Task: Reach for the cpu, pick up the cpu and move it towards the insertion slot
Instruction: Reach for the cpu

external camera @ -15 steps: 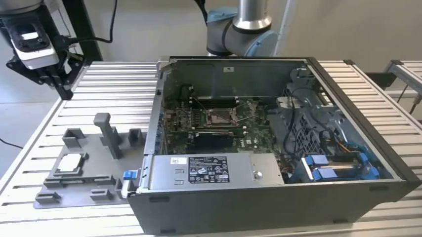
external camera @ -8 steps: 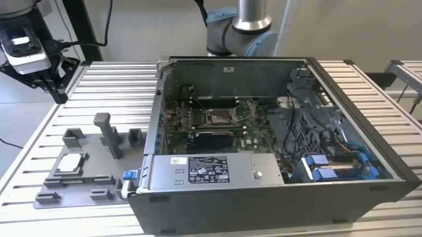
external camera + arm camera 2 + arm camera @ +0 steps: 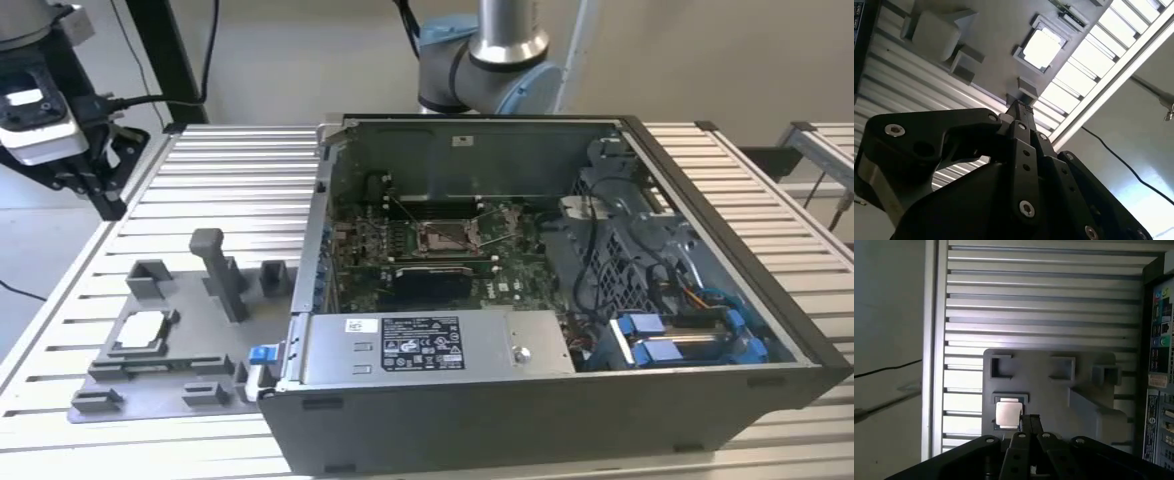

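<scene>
The cpu (image 3: 144,330) is a pale square chip lying flat in a recess of the grey fixture plate (image 3: 200,350), on the exterior view's left. It shows in both wrist views, bright (image 3: 1043,47) and silvery (image 3: 1007,415). My gripper (image 3: 96,192) hangs above the table's far left corner, well away from and higher than the cpu. Its fingertips (image 3: 1019,107) (image 3: 1030,420) stand together, shut with nothing between them. The insertion slot (image 3: 441,237), a silver-framed square socket, sits on the green board inside the open computer case (image 3: 694,380).
Upright grey blocks (image 3: 220,270) rise from the fixture plate beside the cpu. The ribbed metal table (image 3: 227,190) runs under everything. The case walls stand tall around the board, with cables and blue parts (image 3: 667,340) at the exterior view's right.
</scene>
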Available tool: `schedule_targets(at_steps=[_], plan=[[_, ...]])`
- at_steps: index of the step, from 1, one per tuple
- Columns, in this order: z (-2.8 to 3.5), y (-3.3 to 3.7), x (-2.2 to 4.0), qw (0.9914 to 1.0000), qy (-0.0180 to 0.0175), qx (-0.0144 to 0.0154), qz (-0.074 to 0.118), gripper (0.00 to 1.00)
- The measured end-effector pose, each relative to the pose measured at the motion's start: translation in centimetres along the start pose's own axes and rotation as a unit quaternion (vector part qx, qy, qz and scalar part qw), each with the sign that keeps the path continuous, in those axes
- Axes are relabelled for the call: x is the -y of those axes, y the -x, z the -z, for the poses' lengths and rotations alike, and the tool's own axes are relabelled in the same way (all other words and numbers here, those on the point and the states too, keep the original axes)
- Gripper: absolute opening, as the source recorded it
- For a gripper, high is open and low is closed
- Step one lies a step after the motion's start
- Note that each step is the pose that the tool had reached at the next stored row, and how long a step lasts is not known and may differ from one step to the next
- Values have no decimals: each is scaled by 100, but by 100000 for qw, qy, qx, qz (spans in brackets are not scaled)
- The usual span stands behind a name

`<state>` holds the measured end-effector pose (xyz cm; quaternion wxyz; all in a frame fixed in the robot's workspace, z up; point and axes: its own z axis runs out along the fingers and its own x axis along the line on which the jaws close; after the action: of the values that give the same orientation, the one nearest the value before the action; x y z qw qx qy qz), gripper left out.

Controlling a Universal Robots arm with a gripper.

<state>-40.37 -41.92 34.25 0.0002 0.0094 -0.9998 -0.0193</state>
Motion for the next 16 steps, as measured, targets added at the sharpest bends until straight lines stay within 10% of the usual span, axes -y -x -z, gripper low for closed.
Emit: schedule_targets(at_steps=[16], plan=[[-107, -114, 119, 100000, 60, -3, -9, 0]])
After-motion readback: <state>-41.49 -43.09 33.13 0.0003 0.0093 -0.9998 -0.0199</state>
